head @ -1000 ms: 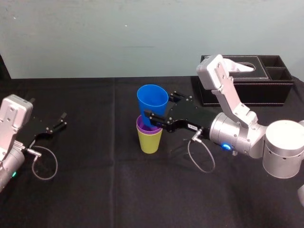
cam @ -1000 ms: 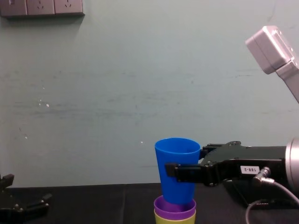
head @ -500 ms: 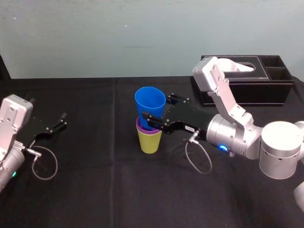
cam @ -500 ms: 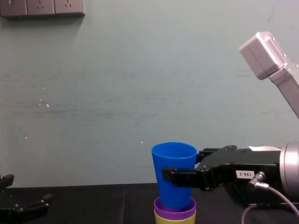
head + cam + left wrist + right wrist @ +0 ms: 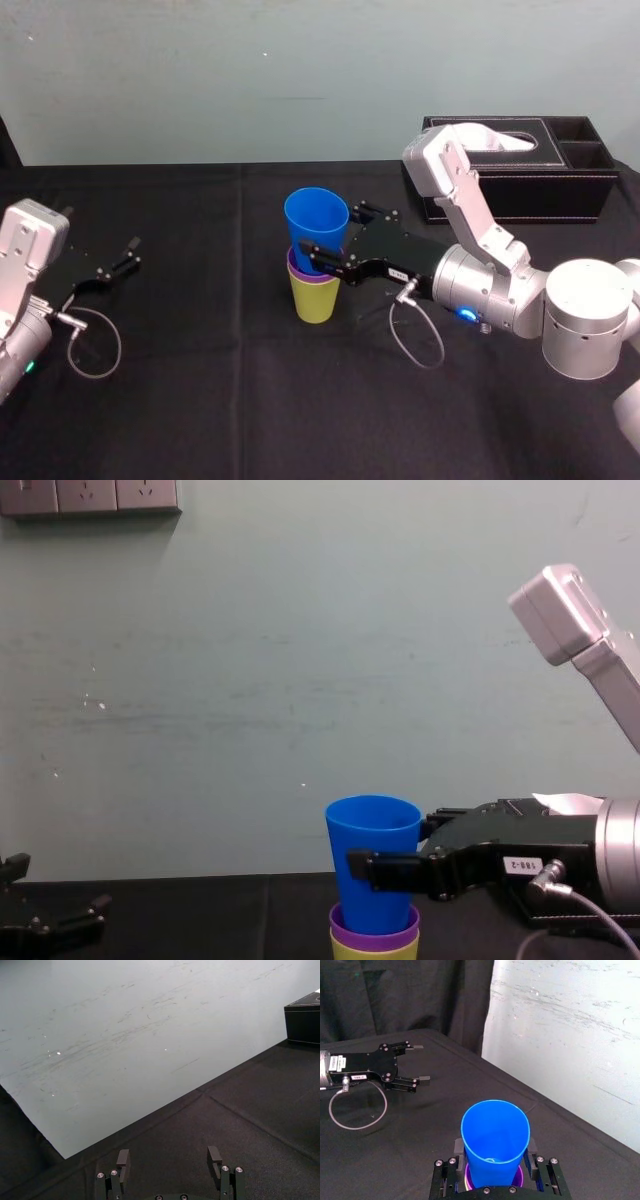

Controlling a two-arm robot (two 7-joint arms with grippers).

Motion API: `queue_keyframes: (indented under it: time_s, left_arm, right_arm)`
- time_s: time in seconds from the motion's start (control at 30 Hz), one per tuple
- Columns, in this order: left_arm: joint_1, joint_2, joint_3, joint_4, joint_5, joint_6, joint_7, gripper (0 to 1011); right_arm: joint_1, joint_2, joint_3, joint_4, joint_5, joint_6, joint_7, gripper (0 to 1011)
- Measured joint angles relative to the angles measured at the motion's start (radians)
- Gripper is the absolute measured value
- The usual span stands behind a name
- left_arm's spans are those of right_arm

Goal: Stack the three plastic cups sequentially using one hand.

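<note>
We are at the last nesting step. The right claw (image 5: 328, 232) is clamped on the blue cup (image 5: 316, 212), whose base sits partly inside the purple cup (image 5: 296, 267). That cup is itself nested in the yellow-green cup (image 5: 315, 298) at mid counter (image 5: 200, 390). In our judgement, the next move calls for pressing straight down, then parting the fingers and withdrawing without tipping the stack. The fingers ride just above the purple rim and may foul it. The left claw (image 5: 133, 252) lies parked at the left, fingers apart. The black tissue box (image 5: 520, 195) stands well apart behind
</note>
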Motion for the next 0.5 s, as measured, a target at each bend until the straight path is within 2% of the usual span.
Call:
queue_keyframes:
  time_s: [0.5]
  left_arm:
    - [0.0,0.0,0.0,0.0,0.0,0.0,0.0,1010]
  right_arm:
    - [-0.003,-0.008,-0.003,0.025,-0.003,-0.005,0.0,707]
